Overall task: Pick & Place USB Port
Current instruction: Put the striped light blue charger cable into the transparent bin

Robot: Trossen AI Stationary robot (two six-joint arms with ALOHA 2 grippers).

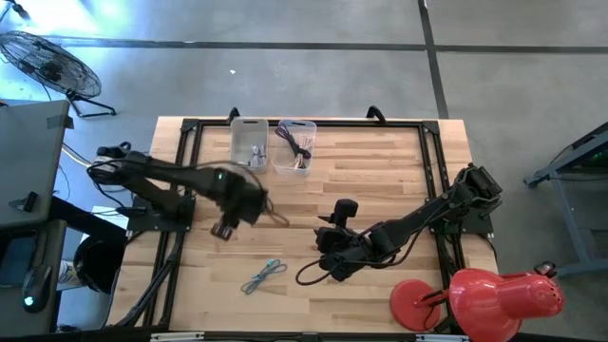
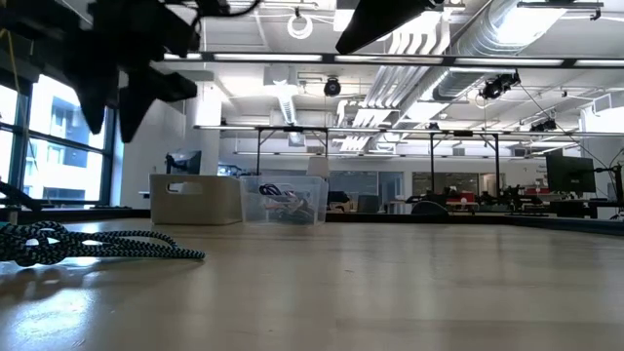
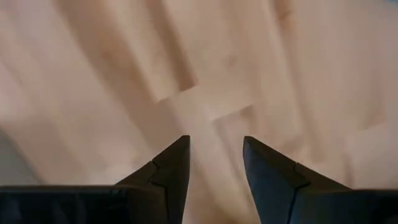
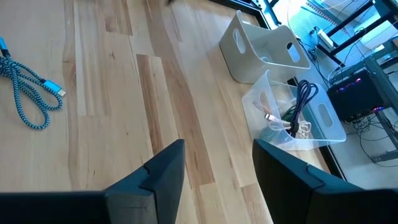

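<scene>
From above, the left gripper (image 1: 228, 226) hangs at nine o'clock on the counter (image 1: 399, 180), empty; the braided USB cable (image 1: 263, 276) lies at seven. Left wrist: fingers (image 3: 171, 171) parted over bare wood. Right wrist: right gripper (image 4: 214, 168) released, bins (image 4: 264, 46) beyond.

Bare wood (image 1: 380, 171) lies open right of the two bins (image 1: 271, 145).

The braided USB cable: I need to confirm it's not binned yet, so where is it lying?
In the high view the braided USB cable lies loose on the bare wooden table near its front edge, left of centre, between the left gripper and right gripper, far from both bins.
</scene>
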